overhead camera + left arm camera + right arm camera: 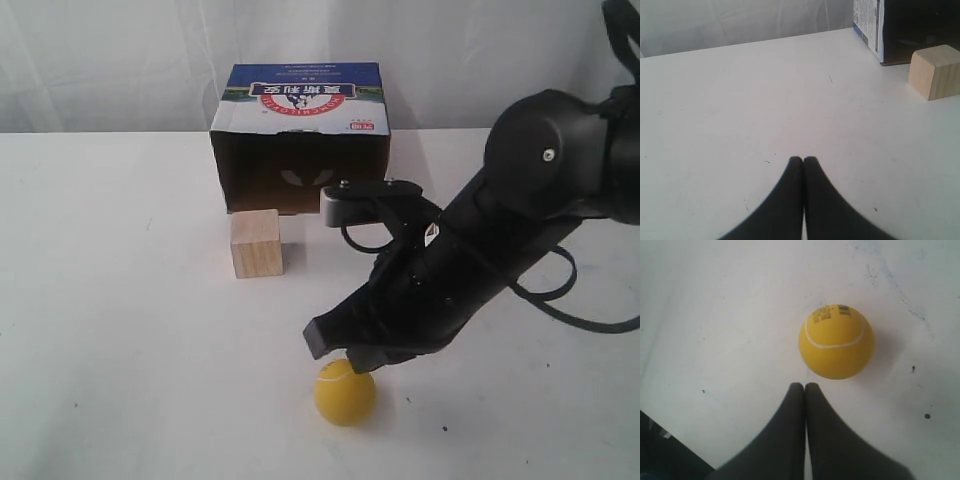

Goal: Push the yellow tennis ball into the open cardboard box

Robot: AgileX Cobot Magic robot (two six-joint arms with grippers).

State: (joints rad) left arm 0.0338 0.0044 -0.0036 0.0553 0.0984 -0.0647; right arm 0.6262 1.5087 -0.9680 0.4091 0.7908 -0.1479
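Table: white, bare but for three items.

Open cardboard box: landmark. Lies on its side, dark mouth facing the ext. cam, blue/white printed panel on top w/ red logo upside down.

R arm: comes in from the side of the box and angles down over the space in front of its mouth. Right gripper: fingers pressed together, nothing between. Tips hover above the ball, over its side away from the box as far as the ext. view shows. No contact.

Wooden cube: just in front of the box mouth, toward one front corner, near the box but apart from it.

Yellow tennis ball: well out from the box mouth, farther than the cube, roughly in line w/ the opening's other half. On the table, free, seam up in R wrist view.

Left gripper: also closed tight, empty, well above the table off to one side of the box; the box's side panel and the cube show ahead of it.

Risks, est.:
- Tips are above the ball, so a fwd push prob. passes over it. Needs to get down behind it first.
- Narrow closed tips on a round ball: an off-centre hit makes it squirt sideways.
- A drift toward the cube means the ball bounces off or shoves it.
- Pressing down from above could pinch the ball and shoot it out.
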